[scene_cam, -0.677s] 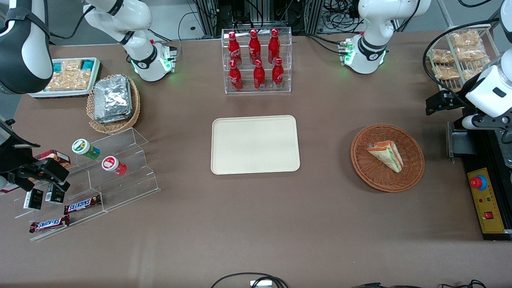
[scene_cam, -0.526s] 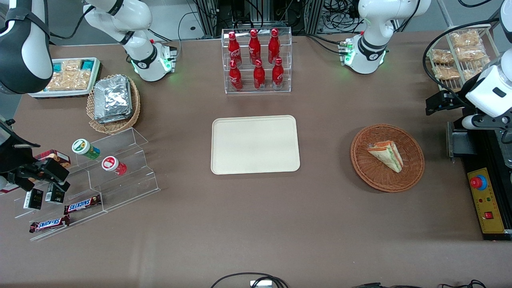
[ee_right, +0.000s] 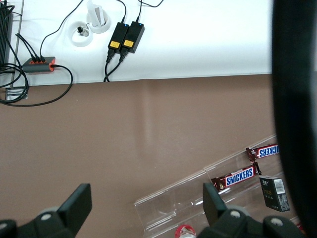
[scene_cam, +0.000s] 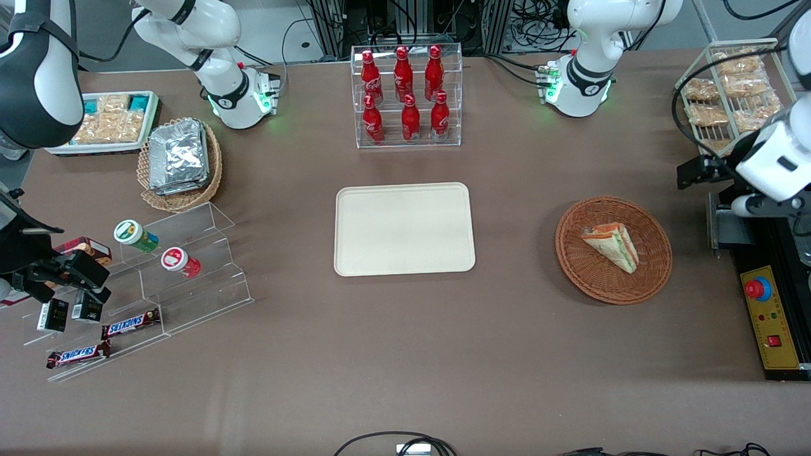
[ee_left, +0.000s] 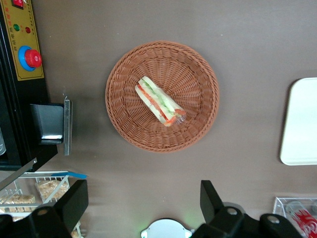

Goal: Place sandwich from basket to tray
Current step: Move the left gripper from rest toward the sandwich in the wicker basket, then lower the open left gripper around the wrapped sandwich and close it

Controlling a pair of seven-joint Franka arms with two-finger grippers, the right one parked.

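Note:
The sandwich (scene_cam: 611, 246), a clear-wrapped wedge with green, orange and red layers, lies in the round reddish-brown wicker basket (scene_cam: 570, 266). The cream-beige tray (scene_cam: 404, 228) sits bare at the table's middle, apart from the basket. My left gripper (scene_cam: 696, 170) hangs high near the working arm's end of the table, beside the basket and a little farther from the front camera. In the left wrist view the gripper (ee_left: 143, 198) is open and empty, well above the table, with the sandwich (ee_left: 158, 100), basket (ee_left: 124, 129) and a tray edge (ee_left: 302, 124) below.
A clear rack of red bottles (scene_cam: 405, 95) stands farther from the camera than the tray. A black control box with a red button (scene_cam: 758, 289) and a wire rack of snack packets (scene_cam: 728, 88) flank the basket. A foil-packet basket (scene_cam: 179, 161) and acrylic stand (scene_cam: 165, 278) lie toward the parked arm's end.
My left gripper has shifted slightly nearer to the front camera. The sandwich, basket and tray have not moved.

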